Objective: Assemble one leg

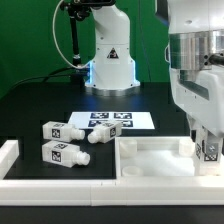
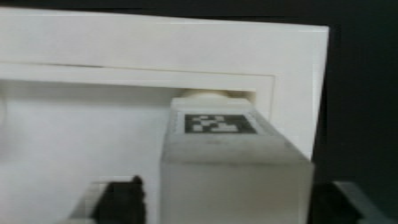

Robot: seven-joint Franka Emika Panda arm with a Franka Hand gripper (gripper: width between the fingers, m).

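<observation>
My gripper (image 1: 208, 140) is opening around a white square-section leg (image 1: 210, 151) that stands upright over the corner of the large white tray-like panel (image 1: 150, 160) at the exterior view's right. In the wrist view the leg (image 2: 222, 160) is between my dark fingers (image 2: 121, 202). Its tag faces the camera and its round peg (image 2: 212, 97) meets the panel's inner corner (image 2: 107, 90). Whether the peg is seated I cannot tell. Three more tagged legs (image 1: 60, 130) (image 1: 66, 153) lie on the black table at the exterior view's left.
The marker board (image 1: 110, 121) lies flat behind the panel. A white raised rail (image 1: 10, 160) runs along the table's left and front edges. The robot base (image 1: 108, 50) stands at the back.
</observation>
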